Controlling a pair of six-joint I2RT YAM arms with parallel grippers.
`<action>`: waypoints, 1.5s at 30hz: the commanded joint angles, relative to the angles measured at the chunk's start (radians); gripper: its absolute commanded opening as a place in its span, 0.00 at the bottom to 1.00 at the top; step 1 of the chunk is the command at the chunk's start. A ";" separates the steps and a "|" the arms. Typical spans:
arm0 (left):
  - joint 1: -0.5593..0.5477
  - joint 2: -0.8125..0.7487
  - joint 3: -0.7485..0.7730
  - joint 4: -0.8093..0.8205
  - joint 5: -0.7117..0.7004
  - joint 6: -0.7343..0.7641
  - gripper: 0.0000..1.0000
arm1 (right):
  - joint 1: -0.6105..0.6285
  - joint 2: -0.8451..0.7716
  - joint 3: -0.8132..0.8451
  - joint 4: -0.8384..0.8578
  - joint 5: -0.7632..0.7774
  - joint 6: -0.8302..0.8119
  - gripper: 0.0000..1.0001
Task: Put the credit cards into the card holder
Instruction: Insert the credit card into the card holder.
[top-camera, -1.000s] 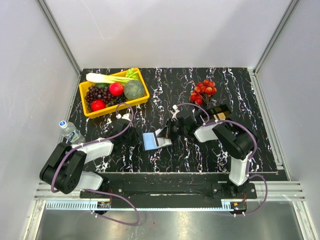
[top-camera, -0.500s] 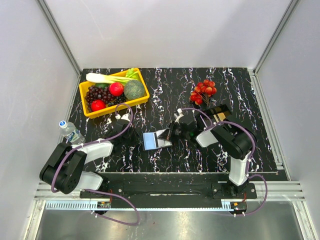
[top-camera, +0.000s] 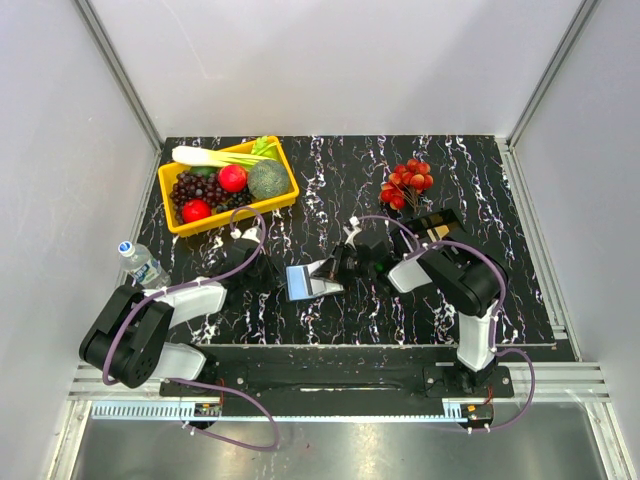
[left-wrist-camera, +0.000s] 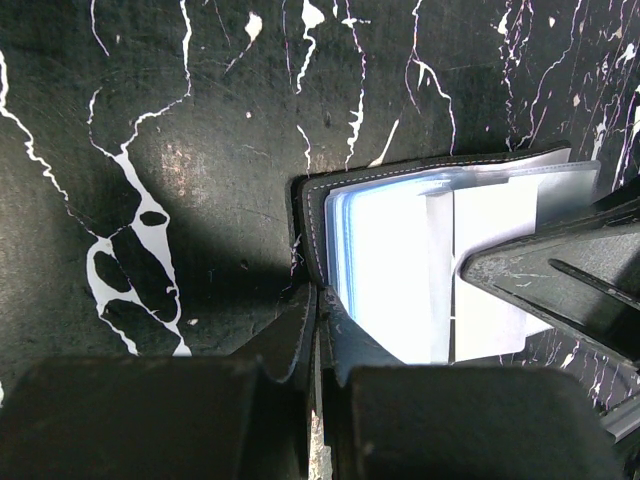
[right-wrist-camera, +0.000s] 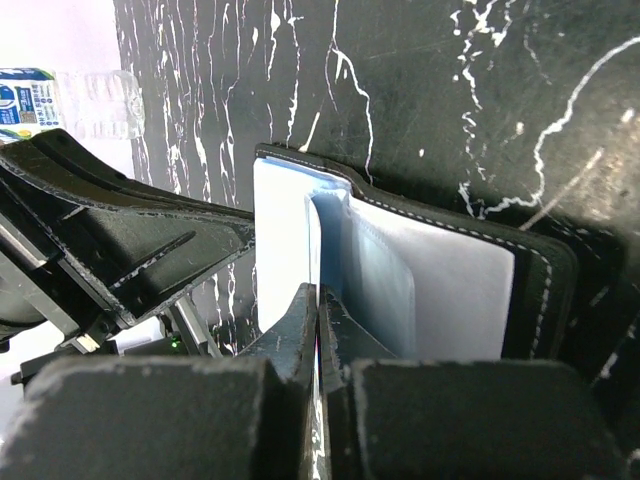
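Note:
The card holder (top-camera: 309, 281) lies open on the black marbled mat between the two arms, its pale blue-grey inside showing. My left gripper (top-camera: 283, 279) is shut on the black left cover edge, seen in the left wrist view (left-wrist-camera: 318, 298) beside the wallet's sleeves (left-wrist-camera: 390, 270). My right gripper (top-camera: 336, 272) is shut on a pale inner leaf of the wallet (right-wrist-camera: 450, 285), jaws together in the right wrist view (right-wrist-camera: 318, 300). Tan credit cards (top-camera: 438, 233) lie in a small black tray behind the right arm.
A yellow bin (top-camera: 283, 194) of produce stands at the back left. A bunch of red cherries (top-camera: 407, 181) lies at the back right, near the black tray (top-camera: 447, 217). A water bottle (top-camera: 142, 263) lies off the mat's left edge.
My right wrist has shifted slightly to the left and the wallet's right half stands a little more raised. The left arm has not moved.

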 joint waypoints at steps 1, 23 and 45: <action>-0.014 0.012 -0.020 0.019 0.040 -0.014 0.00 | 0.029 0.054 0.043 -0.114 -0.042 -0.017 0.04; -0.014 0.004 -0.014 -0.011 0.018 0.003 0.00 | 0.017 -0.119 0.101 -0.414 0.106 -0.175 0.38; -0.014 0.015 -0.003 0.002 0.037 0.006 0.00 | 0.021 -0.088 0.130 -0.388 0.043 -0.181 0.00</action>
